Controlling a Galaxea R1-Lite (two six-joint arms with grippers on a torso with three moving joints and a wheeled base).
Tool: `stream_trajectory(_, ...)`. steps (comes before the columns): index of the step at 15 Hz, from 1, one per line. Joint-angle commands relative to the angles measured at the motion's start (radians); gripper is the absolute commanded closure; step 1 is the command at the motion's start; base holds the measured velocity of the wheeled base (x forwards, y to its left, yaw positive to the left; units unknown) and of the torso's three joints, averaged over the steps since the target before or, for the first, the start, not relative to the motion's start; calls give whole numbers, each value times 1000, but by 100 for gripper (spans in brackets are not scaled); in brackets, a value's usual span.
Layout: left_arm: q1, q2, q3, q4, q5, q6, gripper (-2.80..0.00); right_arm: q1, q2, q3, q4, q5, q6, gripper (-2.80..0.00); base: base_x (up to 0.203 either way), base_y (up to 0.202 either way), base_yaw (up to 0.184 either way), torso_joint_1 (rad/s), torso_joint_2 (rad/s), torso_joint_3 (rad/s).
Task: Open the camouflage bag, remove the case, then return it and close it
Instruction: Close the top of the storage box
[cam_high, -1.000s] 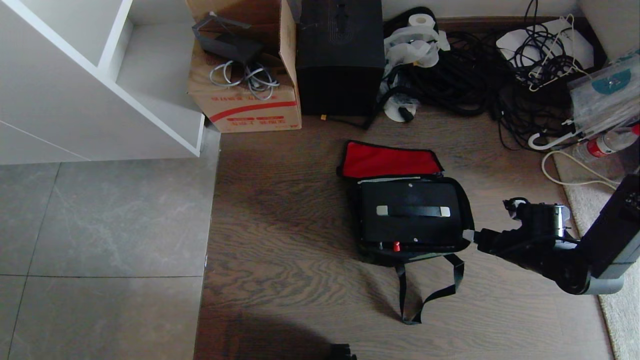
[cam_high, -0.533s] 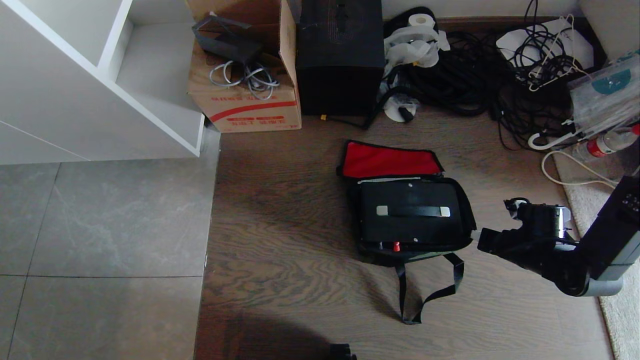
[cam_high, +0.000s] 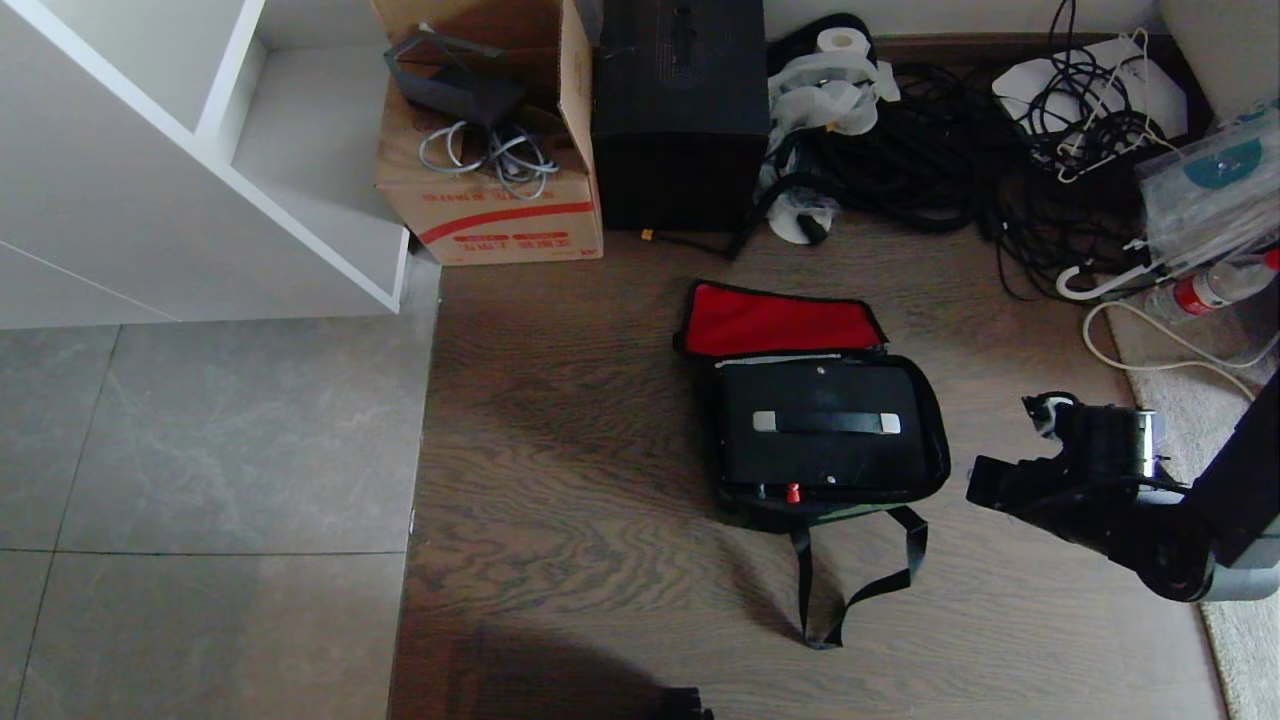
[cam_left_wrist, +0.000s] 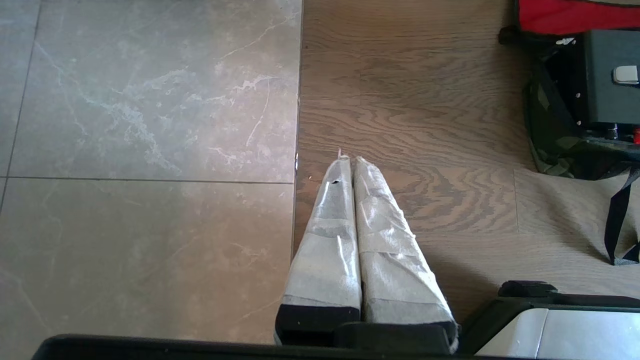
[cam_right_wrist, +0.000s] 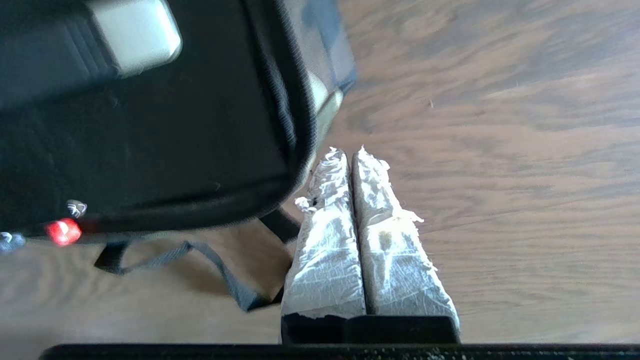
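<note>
pulling back from the bag's right edge, the right gripper (cam_high: 985, 482) now sits just beside the camouflage bag (cam_high: 822, 512) with a strip of bare wood floor (cam_high: 560, 520) between them, where a second ago its tip was right at the bag's rim. its taped fingers (cam_right_wrist: 325, 235) have come together over that second and are now pressed flat against each other with nothing between them, as the right wrist view shows clearly. the bag lies open on the floor, its red-lined lid (cam_high: 780, 320) folded away toward the wall, and the case (cam_high: 822, 425) rests inside it, handle and small red latch facing up. the bag and case have not shifted in that time. judging from this, the gripper let go of the bag edge rather than taking anything, so the case looks seated in the bag and the lid is what remains to be brought over; whether the case has already been out and returned cannot be read from here. the left gripper (cam_left_wrist: 348, 165) hangs over the seam between tile and wood, well to the left of the bag, fingers pressed together and empty.
</note>
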Motion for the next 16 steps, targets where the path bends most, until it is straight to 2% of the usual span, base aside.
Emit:
stream_trajectory(1, 0, 0, 11, -1, 0, 0, 0, -8, -47, -1, -6, 1, 2, 0, 0, 0, 0, 0, 0, 0)
stream_trajectory(5, 0, 0, 9, -1, 0, -1, 0, -14, -103, 0, 1, 8, 4, 0, 0, 0, 0, 0, 0, 0)
stream_trajectory(9, 0, 0, 9, -1, -2, -1, 0, -14, -134, 7, 32, 34, 49, 0, 0, 0, 0, 0, 0, 0)
stream_trajectory(11, 0, 0, 9, -1, -2, 0, 0, -11, -146, 7, 40, 38, 97, 0, 0, 0, 0, 0, 0, 0)
stream_trajectory(13, 0, 0, 9, -1, 0, 0, 0, -5, -165, 9, 69, 67, 191, 0, 0, 0, 0, 0, 0, 0)
stream_trajectory(16, 0, 0, 9, -1, -2, 0, 0, 26, -210, 10, 103, 77, 202, 0, 0, 0, 0, 0, 0, 0)
